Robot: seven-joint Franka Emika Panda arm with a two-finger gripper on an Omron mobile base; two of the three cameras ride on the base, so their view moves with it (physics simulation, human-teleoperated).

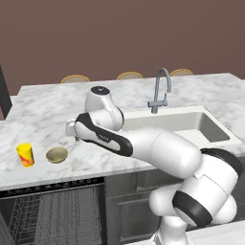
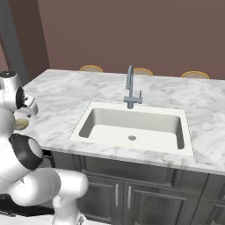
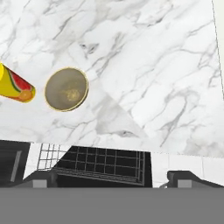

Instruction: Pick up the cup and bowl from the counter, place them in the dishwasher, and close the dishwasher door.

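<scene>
Hovering above the marble table [image 1: 52,112], well apart from cup and bowl, with the hand [image 3: 112,179] released: finger tips [image 3: 43,178] spread wide at the bottom of the hand view, nothing between them. Standing upright near the front edge in the left base view, at about 9 o'clock from the arm's elbow: the yellow cup [image 1: 25,154] with red-orange blotches. Sitting just beside it toward 3 o'clock, apart and not touching: the shallow tan bowl [image 1: 57,154], mouth up. Seen from the hand camera as a round tan disc [image 3: 67,89], with the cup [image 3: 15,86] at 9 o'clock from it, cut by the picture's edge. Gaping open below the table edge at 6 o'clock from both: the dishwasher [image 1: 52,213], grey wire rack [image 3: 105,162] in sight, nothing in it as far as visible. Lying at 3 o'clock along the table: the cream sink [image 2: 134,127] with grey tap [image 2: 130,88]. Peeking over the far edge at 12 o'clock: tan stool tops [image 1: 75,79]. Dark cabinets [image 2: 132,193] under the sink.
</scene>
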